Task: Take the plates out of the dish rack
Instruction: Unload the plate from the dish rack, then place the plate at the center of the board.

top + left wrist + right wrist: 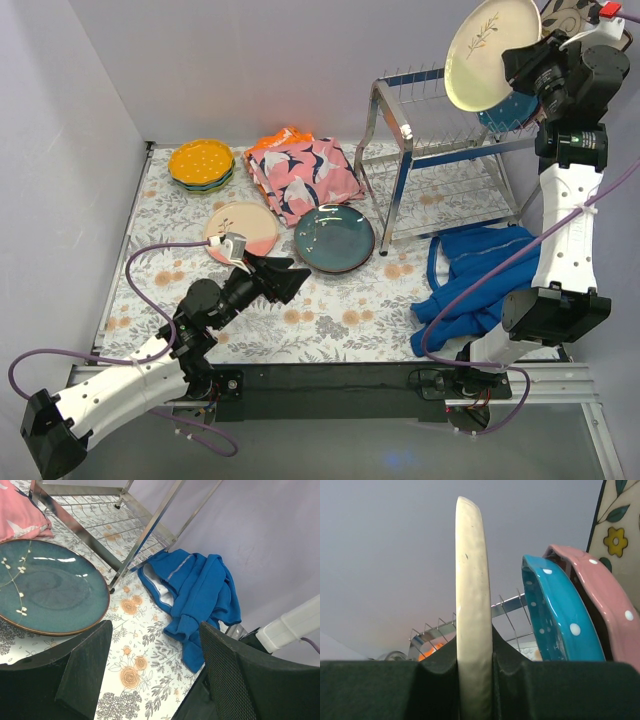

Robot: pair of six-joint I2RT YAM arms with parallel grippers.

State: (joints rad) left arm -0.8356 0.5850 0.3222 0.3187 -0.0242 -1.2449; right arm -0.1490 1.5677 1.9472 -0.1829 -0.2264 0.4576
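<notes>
My right gripper (520, 72) is shut on the rim of a round cream plate (490, 45) with a leaf sprig, held upright above the chrome dish rack (440, 150). In the right wrist view the cream plate's edge (472, 605) sits between my fingers, with a blue dotted plate (560, 615), a pink dotted plate (600, 600) and a cream floral plate (620, 525) standing in the rack beside it. On the table lie a dark teal plate (334, 239), a cream-pink plate (242, 228) and an orange-topped stack of plates (201, 162). My left gripper (285, 280) is open and empty, near the teal plate (47, 587).
A pink bird-print cloth (300, 172) lies behind the teal plate. A blue garment (470, 275) lies at the rack's front right, also in the left wrist view (195, 595). Grey walls close the left, back and right. The rack leg (145, 540) stands near the teal plate.
</notes>
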